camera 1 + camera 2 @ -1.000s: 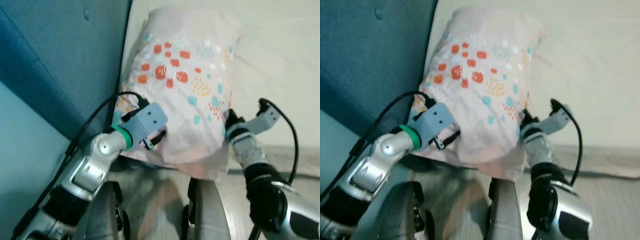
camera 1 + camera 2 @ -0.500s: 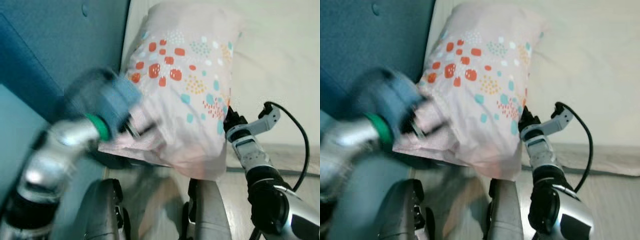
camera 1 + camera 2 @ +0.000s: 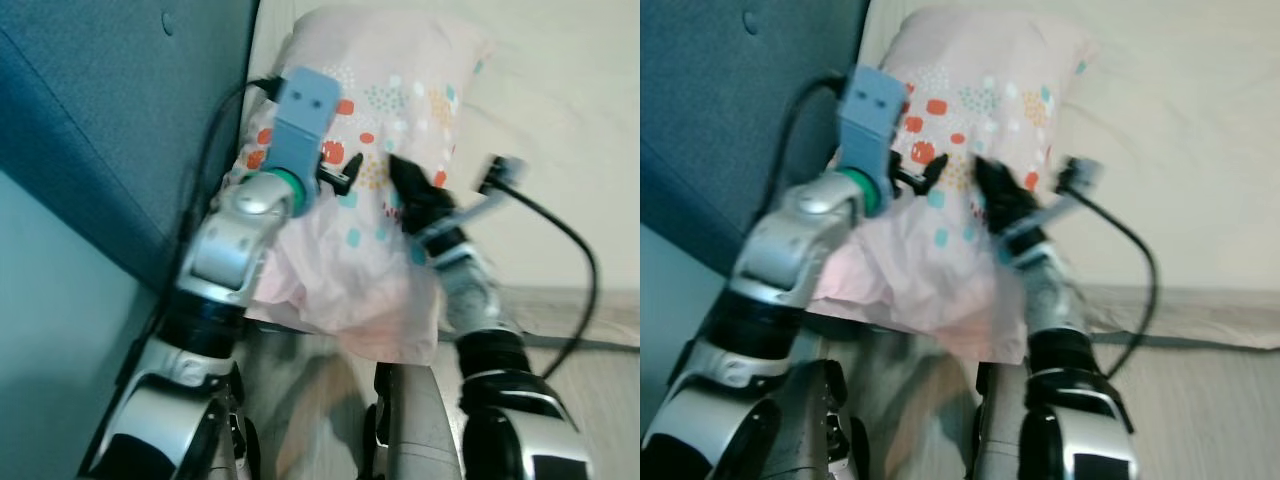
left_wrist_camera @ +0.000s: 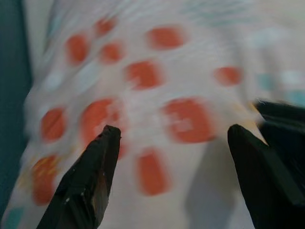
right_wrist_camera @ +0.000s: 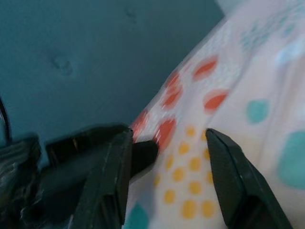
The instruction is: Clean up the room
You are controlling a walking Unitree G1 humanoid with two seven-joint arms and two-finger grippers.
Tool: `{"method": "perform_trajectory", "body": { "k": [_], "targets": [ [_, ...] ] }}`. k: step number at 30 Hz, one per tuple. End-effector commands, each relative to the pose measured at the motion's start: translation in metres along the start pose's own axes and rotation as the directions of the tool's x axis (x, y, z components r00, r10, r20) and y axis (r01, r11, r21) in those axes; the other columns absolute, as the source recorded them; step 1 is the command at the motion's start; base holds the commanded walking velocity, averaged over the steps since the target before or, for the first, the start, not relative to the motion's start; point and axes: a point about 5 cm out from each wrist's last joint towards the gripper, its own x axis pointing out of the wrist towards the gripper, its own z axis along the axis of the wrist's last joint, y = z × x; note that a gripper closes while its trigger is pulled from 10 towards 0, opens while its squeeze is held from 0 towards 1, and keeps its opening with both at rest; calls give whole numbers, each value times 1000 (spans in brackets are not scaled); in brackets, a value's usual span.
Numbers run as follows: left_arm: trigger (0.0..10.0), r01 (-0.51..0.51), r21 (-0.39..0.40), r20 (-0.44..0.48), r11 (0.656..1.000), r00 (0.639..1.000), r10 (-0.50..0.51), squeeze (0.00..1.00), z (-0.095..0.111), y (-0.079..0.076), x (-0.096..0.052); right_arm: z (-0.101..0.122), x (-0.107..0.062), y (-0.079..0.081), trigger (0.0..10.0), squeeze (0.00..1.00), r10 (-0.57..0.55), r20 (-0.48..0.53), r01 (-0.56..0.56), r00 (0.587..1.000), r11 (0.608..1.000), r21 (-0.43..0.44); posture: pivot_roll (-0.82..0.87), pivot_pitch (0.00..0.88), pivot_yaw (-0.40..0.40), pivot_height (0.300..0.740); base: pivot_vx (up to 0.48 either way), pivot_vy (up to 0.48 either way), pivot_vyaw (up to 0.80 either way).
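Pillow (image 3: pixel 400 120): pink, dotted print; lies on the cream bed (image 3: pixel 570 150) against the blue headboard (image 3: pixel 120 110).
Left gripper (image 3: pixel 345 180): fingers spread, over pillow.
Right gripper (image 3: pixel 405 185): fingers spread, over pillow.

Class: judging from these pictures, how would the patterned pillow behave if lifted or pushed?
The pillow looks soft: its lower edge sags in folds, so it would likely flop and dent. It seems light for its bulk. The left hand and right hand are both open over it.
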Motion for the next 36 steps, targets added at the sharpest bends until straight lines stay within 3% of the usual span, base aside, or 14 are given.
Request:
{"method": "perform_trajectory", "body": {
  "k": [1,4,7,8,12,13,14,16,18,22,27,29,31,36],
  "targets": [
    [10000,-84,-22,-10,996,996,84,0,-3,7,5,-22,-7,-6,10000,0,-61,-93,60,994,998,-16,-57,225,116,586,0,0,0],
    [10000,-213,-55,-18,975,977,212,0,-6,23,10,-56,-24,-18,10000,0,-213,-283,202,935,977,-69,-56,222,117,586,0,0,0],
    [10000,-250,-67,-21,966,968,249,0,-7,28,11,-64,-35,-26,10000,0,-297,-336,279,894,955,-103,-53,222,117,586,0,0,0],
    [10000,-296,-85,-28,951,955,295,0,-10,39,10,-70,-59,-45,10000,0,-474,-378,439,796,880,-179,-49,224,116,586,0,0,0],
    [10000,-311,-99,-50,945,950,307,0,-16,46,11,-69,-77,-58,10000,0,-579,-370,532,726,815,-230,-49,228,117,586,0,0,0],
    [10000,-253,-134,-118,958,964,238,0,-28,45,12,-62,-90,-69,10000,0,-652,-337,595,680,758,-266,-54,233,119,586,0,0,0],
    [10000,-253,-134,-118,958,964,238,0,-28,45,12,-62,-90,-69,10000,0,-652,-337,595,680,758,-266,-54,233,119,586,0,0,0],
    [10000,-111,-233,-229,966,972,57,0,-49,36,12,-52,-100,-80,10000,0,-718,-283,651,636,696,-303,-55,234,121,586,0,0,0],
    [10000,-111,-233,-229,966,972,57,0,-49,36,12,-52,-100,-80,10000,0,-718,-283,651,636,696,-303,-55,234,121,586,0,0,0],
    [10000,64,-388,-335,919,920,-205,0,-87,18,6,-37,-107,-90,10000,0,-758,-224,680,613,650,-339,-62,237,122,586,0,0,0],
    [10000,79,-460,-390,884,877,-281,0,-105,7,5,-36,-106,-91,10000,0,-768,-216,681,603,636,-363,-63,237,122,586,0,0,0],
    [10000,91,-504,-402,859,856,-326,0,-109,1,3,-36,-106,-91,10000,0,-773,-212,680,597,629,-377,-69,238,123,586,0,0,0],
    [10000,122,-622,-395,773,804,-444,0,-107,-20,0,-37,-107,-90,10000,0,-781,-207,678,589,618,-398,-71,242,128,586,0,0,0],
    [9804,146,-687,-351,712,791,-501,0,-95,-39,0,-42,-103,-87,10000,0,-769,-213,664,603,632,-401,-67,243,126,586,0,0,0]
  ]
}}
